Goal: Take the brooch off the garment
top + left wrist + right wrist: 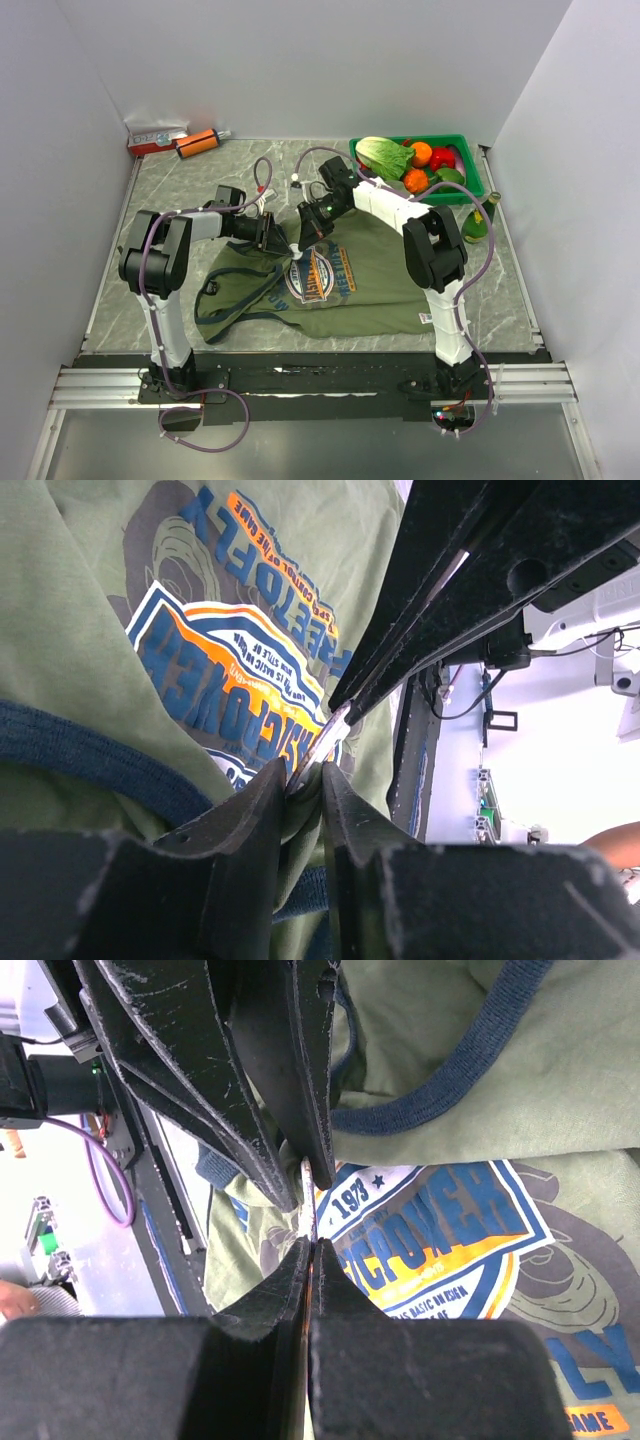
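Centre-left in the top view, the left gripper (284, 240) has its jaws nipped on a fold of the olive-green T-shirt (385, 290), just above the chest print (320, 272). Immediately to its right, the right gripper (299, 243) is clamped on the thin whitish brooch (332, 732), which is seen edge-on against the fabric.

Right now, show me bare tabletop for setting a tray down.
Free: marble between the orange tube and green crate; also the strip right of the right arm. Crowded: left gripper and right gripper meet over the shirt; the crate is full.
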